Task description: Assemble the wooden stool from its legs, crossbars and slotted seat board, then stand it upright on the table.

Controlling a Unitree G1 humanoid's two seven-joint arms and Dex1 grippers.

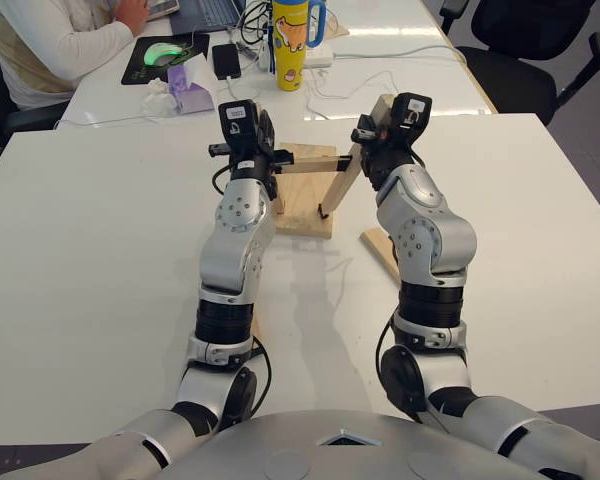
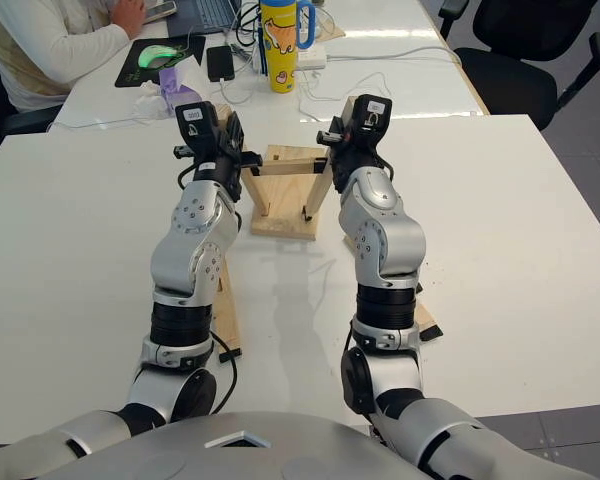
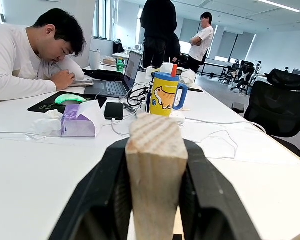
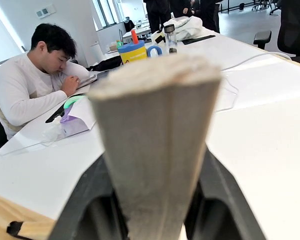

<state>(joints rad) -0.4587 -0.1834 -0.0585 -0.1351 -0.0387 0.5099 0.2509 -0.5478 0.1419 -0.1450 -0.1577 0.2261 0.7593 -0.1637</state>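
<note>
Half-built frame sits mid-width on the table (image 2: 520, 220), close to its far edge. The seat board (image 2: 280, 230) lies flat, w/ two legs standing on it.

Your left gripper (image 2: 218, 150) is clamped on the top end of the left leg (image 2: 255, 192). In the wrist view its fingers (image 3: 110, 200) press both sides of the wood. Your right gripper (image 2: 348, 135) is the same on the right leg (image 2: 318, 195), fingers (image 4: 95, 200) tight on the stick.

Key relation: both legs run roughly vertical, tops splayed outward toward each gripper, feet angled in onto the board. The crossbar (image 2: 285, 168) runs L–R between them, just below the fingers. Each arm is on its own side, so neither has to cross over.

Probably the next push is straight down, into the board's slots. Can't tell from here whether the feet are seated.

Room: the far edge is close behind the board, w/ a mug (image 2: 278, 45) and cables on the next desk, so don't drift forward. There's open table to both sides. Spare pieces lie under your left forearm (image 2: 227, 310) and right forearm (image 2: 427, 325), so mind them when pulling back.
</note>
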